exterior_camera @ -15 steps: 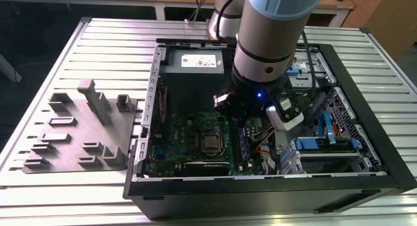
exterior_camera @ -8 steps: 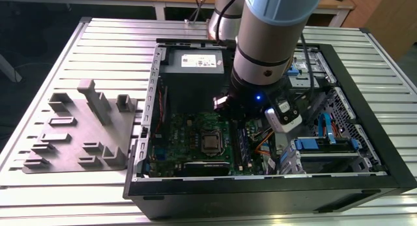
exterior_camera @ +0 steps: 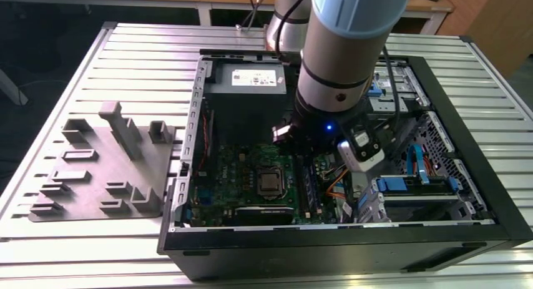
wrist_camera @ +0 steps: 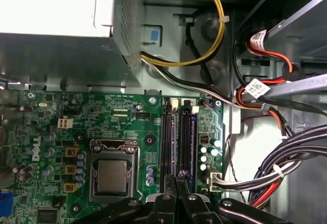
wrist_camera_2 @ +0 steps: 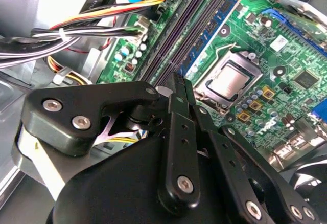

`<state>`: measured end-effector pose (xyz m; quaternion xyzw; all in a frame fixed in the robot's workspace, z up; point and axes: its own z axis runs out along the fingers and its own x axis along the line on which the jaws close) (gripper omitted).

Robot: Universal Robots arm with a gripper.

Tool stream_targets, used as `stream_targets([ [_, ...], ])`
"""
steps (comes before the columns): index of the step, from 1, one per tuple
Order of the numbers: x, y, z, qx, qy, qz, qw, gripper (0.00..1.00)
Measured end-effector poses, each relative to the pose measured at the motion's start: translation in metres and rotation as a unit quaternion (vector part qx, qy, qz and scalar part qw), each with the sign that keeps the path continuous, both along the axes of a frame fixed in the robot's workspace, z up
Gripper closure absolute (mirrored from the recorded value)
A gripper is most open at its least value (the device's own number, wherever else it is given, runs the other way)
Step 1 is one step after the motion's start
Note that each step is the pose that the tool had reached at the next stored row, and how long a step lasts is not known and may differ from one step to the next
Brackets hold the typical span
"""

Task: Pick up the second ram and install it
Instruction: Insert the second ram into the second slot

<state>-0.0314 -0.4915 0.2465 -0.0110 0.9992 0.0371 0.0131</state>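
Slatted metal table point(exterior_camera: 125, 45) carrying an open computer case point(exterior_camera: 350, 251). A grey fixture point(exterior_camera: 92, 176) lies outside the case, well apart from the slots point(exterior_camera: 310, 183). The arm point(exterior_camera: 341, 52) reaches down into the case, its end directly above the slots.

Second wrist view: the gripper point(wrist_camera_2: 177, 80) hangs just over one end of the slots. Its black fingers point(wrist_camera_2: 176, 127) are pinched almost together, with only a sliver between them. A CPU socket point(wrist_camera_2: 227, 81) sits beside the slots.

First wrist view: a thin dark edge runs from the pinch along the slots. It looks like the ram point(wrist_camera: 183, 142), held edge-on, though a stick already seated would look much the same. A bundle of cables point(wrist_camera: 255, 178) lies just beside the slots.

Risks, as I judge them:
- If the ram is tilted or slightly off the slot line, pressing could jam it, flex the board or damage its contacts.
- So narrow a grip could let it slip.
- Closed latches point(wrist_camera: 173, 102) or the cables could block seating.
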Motion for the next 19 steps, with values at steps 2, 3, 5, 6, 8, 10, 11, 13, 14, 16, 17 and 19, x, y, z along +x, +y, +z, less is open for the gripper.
stream_targets([
  [2, 0.0, 0.0, -0.0009, 0.0, 0.0, 0.0, 1.0, 0.92],
  [3, 0.0, 0.0, -0.0014, 0.0, 0.0, 0.0, 1.0, 0.92],
  [5, 0.0, 0.0, -0.0025, 0.0, 0.0, 0.0, 1.0, 0.92],
  [6, 0.0, 0.0, -0.0029, -0.0001, 0.0, 0.0, 1.0, 0.92],
  [8, 0.0, 0.0, -0.0034, -0.0001, 0.0, 0.0, 1.0, 0.92],
  [10, 0.0, 0.0, -0.0039, 0.0001, 0.0, 0.0, 1.0, 0.92],
  [11, 0.0, 0.0, -0.0042, 0.0002, 0.0, 0.0, 1.0, 0.92],
  [13, 0.0, 0.0001, -0.0053, 0.0005, 0.0, 0.0, 1.0, 0.92],
  [14, 0.0, 0.0001, -0.0057, 0.0004, 0.0, 0.0, 1.0, 0.92],
  [16, 0.0, 0.0002, -0.0064, 0.0003, 0.0, -0.001, 1.0, 0.92],
  [17, 0.0, 0.0003, -0.0067, 0.0003, 0.0, -0.001, 1.0, 0.92],
  [19, 0.0, 0.0004, -0.0071, 0.0003, 0.0, -0.001, 1.0, 0.92],
])
